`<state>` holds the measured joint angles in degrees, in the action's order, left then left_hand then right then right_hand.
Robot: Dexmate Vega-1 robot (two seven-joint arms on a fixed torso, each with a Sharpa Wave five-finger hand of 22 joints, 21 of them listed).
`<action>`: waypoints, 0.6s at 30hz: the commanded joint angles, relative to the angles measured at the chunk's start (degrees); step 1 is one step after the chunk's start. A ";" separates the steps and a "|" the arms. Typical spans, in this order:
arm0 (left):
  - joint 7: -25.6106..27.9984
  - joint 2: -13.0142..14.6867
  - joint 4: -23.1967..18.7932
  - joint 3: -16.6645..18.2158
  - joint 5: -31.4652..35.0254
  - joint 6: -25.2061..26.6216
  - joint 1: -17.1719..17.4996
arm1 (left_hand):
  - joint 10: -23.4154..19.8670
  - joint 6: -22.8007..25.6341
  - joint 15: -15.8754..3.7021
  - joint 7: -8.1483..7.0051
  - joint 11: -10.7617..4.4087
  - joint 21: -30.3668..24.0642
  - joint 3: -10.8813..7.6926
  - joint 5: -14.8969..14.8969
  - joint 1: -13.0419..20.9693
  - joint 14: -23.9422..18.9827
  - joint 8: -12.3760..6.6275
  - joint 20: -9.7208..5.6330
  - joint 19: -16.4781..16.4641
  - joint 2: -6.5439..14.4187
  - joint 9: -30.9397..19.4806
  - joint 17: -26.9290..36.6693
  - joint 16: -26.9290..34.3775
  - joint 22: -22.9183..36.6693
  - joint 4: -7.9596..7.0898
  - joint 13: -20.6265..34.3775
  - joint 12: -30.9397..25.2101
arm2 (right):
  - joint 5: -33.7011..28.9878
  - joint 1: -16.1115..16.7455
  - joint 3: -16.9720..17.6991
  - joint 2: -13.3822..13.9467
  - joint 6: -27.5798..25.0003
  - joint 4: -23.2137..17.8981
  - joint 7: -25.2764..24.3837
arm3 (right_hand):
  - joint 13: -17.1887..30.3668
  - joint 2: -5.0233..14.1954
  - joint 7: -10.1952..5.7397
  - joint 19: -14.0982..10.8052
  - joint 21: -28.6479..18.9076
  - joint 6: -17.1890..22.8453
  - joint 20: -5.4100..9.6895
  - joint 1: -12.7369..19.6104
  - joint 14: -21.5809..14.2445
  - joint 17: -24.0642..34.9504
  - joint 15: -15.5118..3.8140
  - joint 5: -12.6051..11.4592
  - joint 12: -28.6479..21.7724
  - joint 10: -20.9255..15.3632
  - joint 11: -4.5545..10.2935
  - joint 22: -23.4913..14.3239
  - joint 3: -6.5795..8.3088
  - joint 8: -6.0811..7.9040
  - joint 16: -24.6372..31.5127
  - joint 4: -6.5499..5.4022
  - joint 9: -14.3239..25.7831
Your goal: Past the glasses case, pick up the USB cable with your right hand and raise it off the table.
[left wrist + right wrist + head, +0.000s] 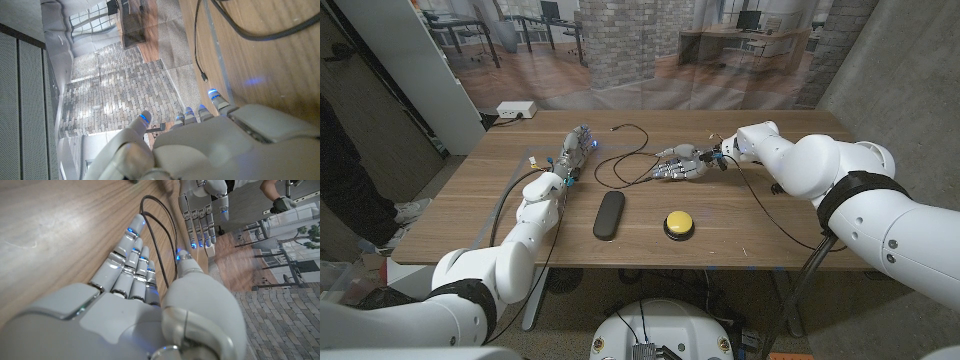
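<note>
While the thin black USB cable [625, 150] loops across the wooden desk [750, 215] beyond the black oval glasses case [609, 214], the right hand [678, 164] lies over it, fingers [131, 255] extended, thumb apart, gripping nothing.

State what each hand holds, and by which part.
Nothing is held. The right hand is held partly open above the table with the cable running between its fingers and thumb, not gripped. The left hand is open beside the cable loop.
</note>
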<state>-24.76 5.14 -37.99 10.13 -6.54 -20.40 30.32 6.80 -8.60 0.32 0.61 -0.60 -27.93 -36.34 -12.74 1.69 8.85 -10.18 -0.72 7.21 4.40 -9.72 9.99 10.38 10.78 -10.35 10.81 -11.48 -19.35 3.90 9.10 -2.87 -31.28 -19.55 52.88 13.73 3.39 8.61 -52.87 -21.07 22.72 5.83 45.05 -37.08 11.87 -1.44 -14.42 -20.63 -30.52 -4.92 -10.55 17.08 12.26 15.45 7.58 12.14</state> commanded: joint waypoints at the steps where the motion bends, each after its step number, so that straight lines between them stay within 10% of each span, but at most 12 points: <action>1: -0.50 0.35 2.50 0.20 -0.14 -1.09 -1.23 | 0.30 -0.29 0.11 0.27 0.30 0.26 -0.36 -0.38 -0.30 0.27 -0.22 0.18 0.02 5.63 -0.29 0.33 0.37 0.23 -0.02 0.06 -0.29 | 1.03 0.38 -0.30 -1.48 1.20 0.01 -2.52 | 0.35 -0.64 2.33 -0.52 -0.36 0.53 0.15 0.34 -0.75 0.12 -0.11 -0.40 -0.56 -0.57 -0.04 -0.12 -0.38 0.23 -0.16 0.14 0.11; 18: -1.47 0.92 7.12 0.45 -0.26 -3.04 -3.50 | 0.36 -0.29 0.07 0.26 0.25 0.32 -0.36 -0.40 -0.29 0.26 -0.23 0.24 0.04 5.66 -0.29 0.32 0.37 0.24 -0.02 0.06 -0.27 | 2.05 0.62 -1.78 -3.22 2.58 0.01 -4.10 | 0.57 -0.12 2.08 -0.78 -0.48 1.06 0.17 1.37 -1.64 0.36 -0.46 -0.94 -1.07 -1.00 0.19 -0.18 -0.62 -0.09 -0.76 0.05 0.19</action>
<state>-25.54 5.70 -33.74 10.43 -6.69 -22.17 28.23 6.80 -8.60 0.32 0.61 -0.61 -27.93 -36.34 -12.74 1.69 8.85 -10.17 -0.72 7.21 4.40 -9.72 9.98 10.38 10.78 -10.35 10.80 -11.47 -18.03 4.30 8.19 -4.96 -29.58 -19.54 50.03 13.99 2.93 8.59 -53.19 -21.06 23.15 6.15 45.52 -38.21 11.95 -1.75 -15.06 -21.51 -31.01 -4.81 -10.54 16.61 12.26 15.02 7.58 12.13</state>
